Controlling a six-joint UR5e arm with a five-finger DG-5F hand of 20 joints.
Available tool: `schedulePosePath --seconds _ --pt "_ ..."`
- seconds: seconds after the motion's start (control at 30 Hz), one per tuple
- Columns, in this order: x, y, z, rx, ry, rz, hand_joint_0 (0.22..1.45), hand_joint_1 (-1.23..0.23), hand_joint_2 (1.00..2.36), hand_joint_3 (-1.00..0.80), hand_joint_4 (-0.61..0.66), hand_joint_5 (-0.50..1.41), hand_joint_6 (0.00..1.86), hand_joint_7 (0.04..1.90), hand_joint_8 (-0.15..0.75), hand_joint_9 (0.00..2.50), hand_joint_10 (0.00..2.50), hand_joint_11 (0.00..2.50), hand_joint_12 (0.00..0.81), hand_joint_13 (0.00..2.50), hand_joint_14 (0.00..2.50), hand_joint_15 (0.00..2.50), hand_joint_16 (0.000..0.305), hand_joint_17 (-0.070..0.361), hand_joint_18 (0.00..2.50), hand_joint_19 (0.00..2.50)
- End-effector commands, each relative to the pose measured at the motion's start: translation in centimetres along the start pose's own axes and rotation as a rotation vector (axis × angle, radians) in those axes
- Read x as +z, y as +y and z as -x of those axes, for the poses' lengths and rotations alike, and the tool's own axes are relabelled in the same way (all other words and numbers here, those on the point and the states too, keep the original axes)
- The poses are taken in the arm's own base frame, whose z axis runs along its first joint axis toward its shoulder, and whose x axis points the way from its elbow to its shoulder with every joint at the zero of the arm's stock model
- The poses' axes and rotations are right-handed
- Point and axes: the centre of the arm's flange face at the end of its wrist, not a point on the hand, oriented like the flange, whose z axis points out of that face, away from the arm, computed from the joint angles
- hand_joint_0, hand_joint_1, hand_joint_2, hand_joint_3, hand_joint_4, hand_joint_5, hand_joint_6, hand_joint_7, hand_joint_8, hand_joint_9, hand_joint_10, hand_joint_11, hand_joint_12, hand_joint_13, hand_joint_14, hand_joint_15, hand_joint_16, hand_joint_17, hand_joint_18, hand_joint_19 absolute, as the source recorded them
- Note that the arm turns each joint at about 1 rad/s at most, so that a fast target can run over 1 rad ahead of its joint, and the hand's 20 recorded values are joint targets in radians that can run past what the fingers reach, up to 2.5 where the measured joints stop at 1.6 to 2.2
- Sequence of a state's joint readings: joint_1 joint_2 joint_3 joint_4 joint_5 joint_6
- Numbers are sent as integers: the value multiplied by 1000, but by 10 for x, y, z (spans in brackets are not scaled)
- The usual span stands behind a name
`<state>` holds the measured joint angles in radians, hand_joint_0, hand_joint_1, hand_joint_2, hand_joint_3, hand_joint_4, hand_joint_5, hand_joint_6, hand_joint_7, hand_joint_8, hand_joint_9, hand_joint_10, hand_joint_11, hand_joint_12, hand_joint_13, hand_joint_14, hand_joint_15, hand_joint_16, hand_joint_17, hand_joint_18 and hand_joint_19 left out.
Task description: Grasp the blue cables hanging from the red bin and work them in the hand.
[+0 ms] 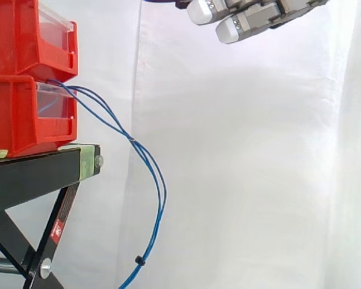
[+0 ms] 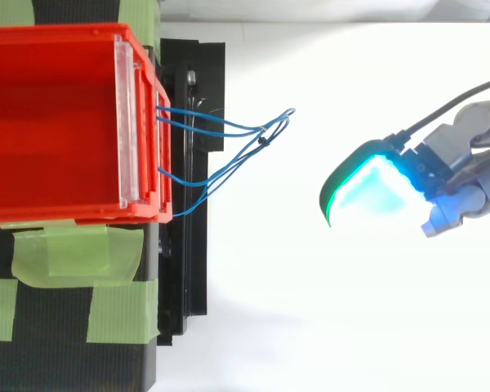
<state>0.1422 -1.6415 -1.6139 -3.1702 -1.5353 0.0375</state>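
Hand (image 1: 256, 19) is up high, right of the work. Fingers are straight and apart and hold nothing; the pads (image 2: 367, 192) glow cyan-green and point toward the bin side.

Blue cables (image 1: 161, 186) come out of the front of the lower red bin (image 1: 15, 114), slope down and away from it, then hang almost straight down past the edge of the black stand (image 1: 30, 171). The long axis of the hanging part is near vertical.

Key relation: the cables are well below the fingertips and on their bin side, nothing touching. From above, the outer end of the loop (image 2: 271, 129) faces the hand across a clear gap, offset a little to one side.

My read: reach not started. The next move needs to go down and toward the bin, fingers crossing the vertical run. The thin strands may slip between the pads.
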Motion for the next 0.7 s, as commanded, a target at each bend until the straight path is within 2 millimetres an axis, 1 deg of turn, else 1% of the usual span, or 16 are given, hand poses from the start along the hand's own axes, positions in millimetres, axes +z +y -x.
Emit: schedulePosePath --seconds 0.0,0.27,0.63,0.67 --pt "2 1 0 -1 0 24 858 -551 1005 -870 271 -145 5 664 322 380 0 36 328 284 3 146 39 88 137 49" --pt "3 1 0 -4 -2 26 858 -550 1005 -869 271 -143 5 662 323 380 0 37 328 287 3 150 39 89 144 41" --pt "-2 -5 1 -9 -3 -25 859 -551 1005 -868 271 -142 5 662 323 382 1 43 328 296 4 156 39 88 150 47" --pt "-3 -8 1 -11 -3 -31 859 -551 1005 -869 271 -142 5 664 323 383 1 38 328 296 4 156 39 88 149 45"
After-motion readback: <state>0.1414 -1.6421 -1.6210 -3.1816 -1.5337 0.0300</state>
